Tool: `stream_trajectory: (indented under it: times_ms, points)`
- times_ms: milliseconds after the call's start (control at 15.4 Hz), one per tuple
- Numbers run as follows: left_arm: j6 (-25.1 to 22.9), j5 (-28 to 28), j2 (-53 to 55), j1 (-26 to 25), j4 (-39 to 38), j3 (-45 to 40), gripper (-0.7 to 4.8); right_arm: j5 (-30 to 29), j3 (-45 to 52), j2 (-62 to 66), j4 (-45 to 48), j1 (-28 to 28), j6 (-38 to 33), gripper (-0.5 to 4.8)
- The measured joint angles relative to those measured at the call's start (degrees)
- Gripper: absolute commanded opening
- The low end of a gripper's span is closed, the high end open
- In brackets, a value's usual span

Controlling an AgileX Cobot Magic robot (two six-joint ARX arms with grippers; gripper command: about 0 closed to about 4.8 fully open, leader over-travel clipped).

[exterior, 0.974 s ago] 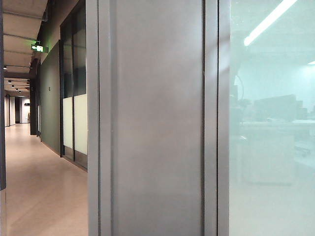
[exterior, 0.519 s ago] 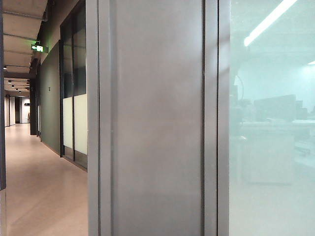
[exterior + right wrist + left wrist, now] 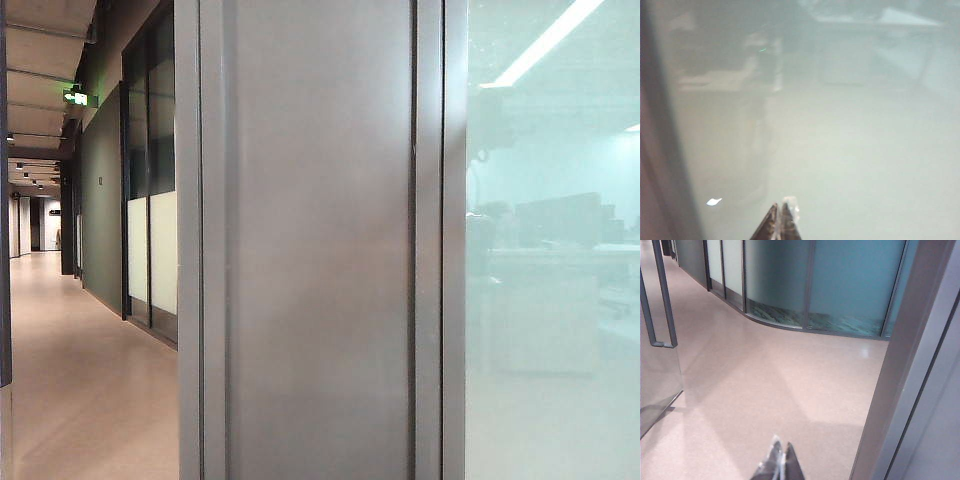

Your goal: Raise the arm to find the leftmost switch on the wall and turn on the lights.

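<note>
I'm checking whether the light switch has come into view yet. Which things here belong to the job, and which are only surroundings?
Job:
- left gripper, fingers together, over the floor
- right gripper, fingers together, facing frosted glass
- no switch in view

Surroundings:
- grey wall panel
- corridor
- green exit sign
- door handle

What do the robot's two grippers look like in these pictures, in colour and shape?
Only the tips show. The left gripper has thin dark grey jaws tapering to a point, with a pale, shiny edge. The right gripper looks the same, with a whitish patch at its tip. No arms, cables or markings are visible.
</note>
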State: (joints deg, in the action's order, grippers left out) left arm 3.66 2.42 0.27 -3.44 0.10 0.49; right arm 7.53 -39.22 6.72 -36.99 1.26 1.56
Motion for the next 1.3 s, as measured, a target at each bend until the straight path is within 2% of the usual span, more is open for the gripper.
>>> stream_trajectory:
  times_ms: [195,389,779,1039,1298]
  points:
    - [0.0,0.0,0.0,0.0,0.0,0.0,-0.05,-2.2,3.7,-3.6,4.4,2.0,0.0,-0.01]
    - [0.0,0.0,0.0,0.0,0.0,0.0,-0.05,-2.3,13.0,-4.0,11.1,2.0,-0.2,-0.01]
    - [0.0,0.0,0.0,0.0,0.0,0.0,-0.05,-3.2,30.9,-4.1,32.8,-0.3,-4.1,-0.01]
    - [0.0,0.0,0.0,0.0,0.0,0.0,-0.05,-3.3,36.8,-6.6,36.8,-0.9,-6.8,-0.01]
    - [0.0,0.0,0.0,0.0,0.0,0.0,-0.05,-4.7,38.2,-6.5,37.8,-0.9,-7.8,-0.01]
